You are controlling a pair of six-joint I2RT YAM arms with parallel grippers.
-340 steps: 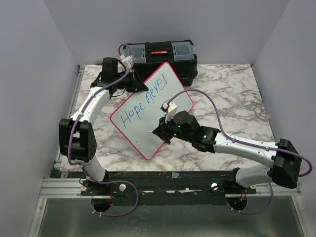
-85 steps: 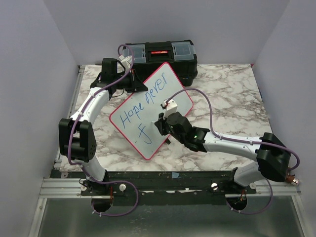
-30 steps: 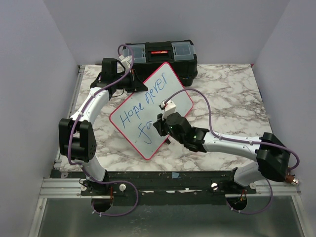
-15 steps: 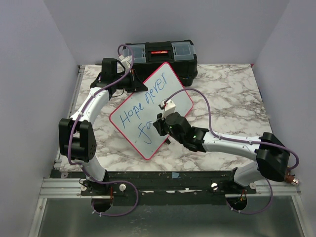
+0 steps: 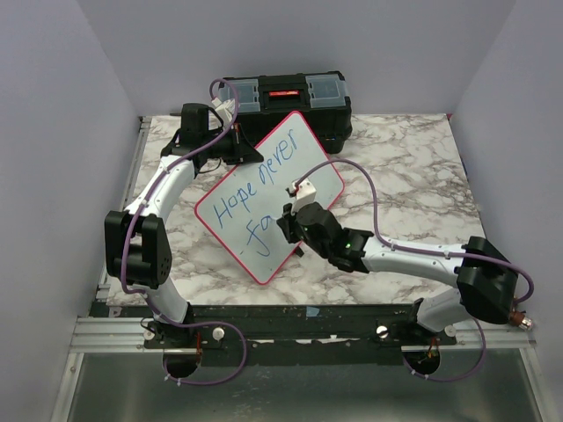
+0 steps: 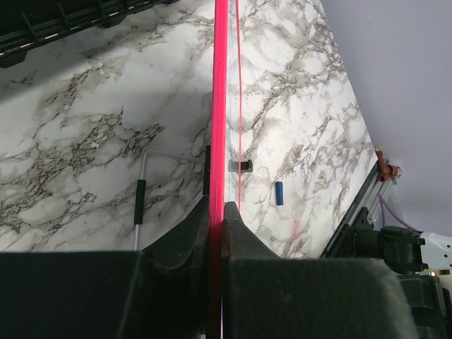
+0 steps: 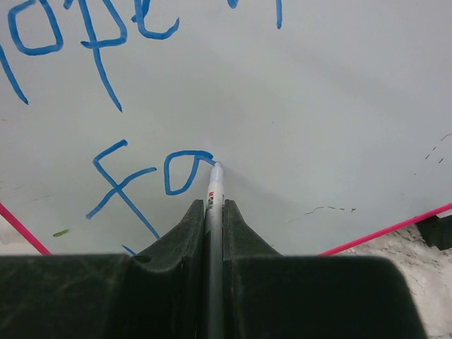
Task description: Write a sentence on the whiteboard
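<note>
The whiteboard (image 5: 290,163), white with a red-pink frame, leans tilted against the black toolbox (image 5: 286,97). It reads "Hope never" in blue, with "fa" on a second line. My left gripper (image 5: 236,151) is shut on the board's top-left edge; in the left wrist view the pink frame (image 6: 219,106) runs between the pads. My right gripper (image 5: 288,221) is shut on a white marker (image 7: 215,191). The marker's tip touches the board (image 7: 339,92) at the upper right of the "a".
The marble table (image 5: 413,167) extends to the right of the board. A small blue cap (image 6: 278,192) and a thin white stick with a black grip (image 6: 140,201) lie on the table beside the board. The rail (image 5: 264,316) runs along the near edge.
The second line has grown from nothing to "f" and then to "fa". In the last second my right gripper has shifted slightly right along the board. The left arm has not moved.
</note>
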